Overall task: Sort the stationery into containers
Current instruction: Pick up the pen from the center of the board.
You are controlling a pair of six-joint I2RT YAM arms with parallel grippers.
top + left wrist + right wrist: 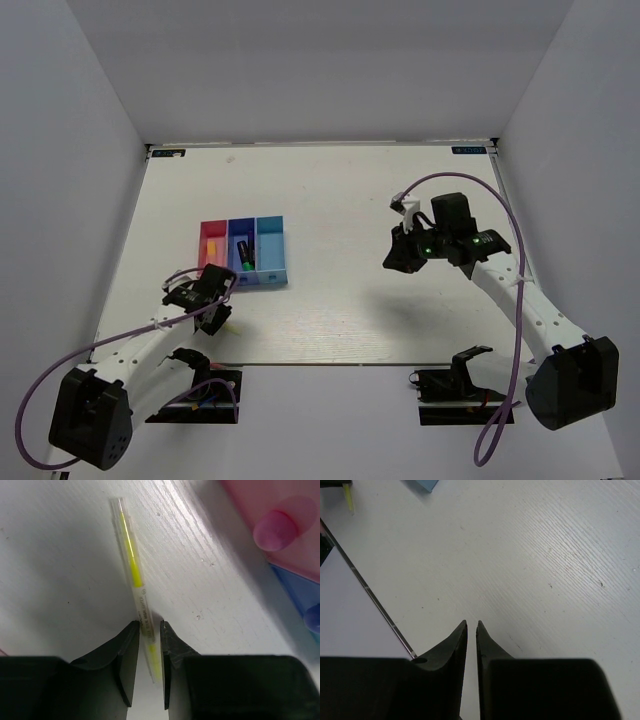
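One pen (134,575) between left end effector's open fingers, three bins (270,250) nearby

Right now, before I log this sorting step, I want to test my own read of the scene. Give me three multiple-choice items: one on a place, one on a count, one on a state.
1. Where is the green marker?
A. pink-red bin
B. dark blue bin
C. light blue bin

2. How many bins are joined in the row?
A. two
B. three
C. four

3. What is the left gripper doing?
A. hanging open above the bins
B. part open around the thin pen
C. shut on a purple marker

Answers:
1 B, the top view shows it lying inside the middle, dark blue compartment.
2 B, one pink-red, one dark blue and one light blue sit side by side.
3 B, in the left wrist view its fingers stand part open either side of the pen's clear, yellow-cored barrel.
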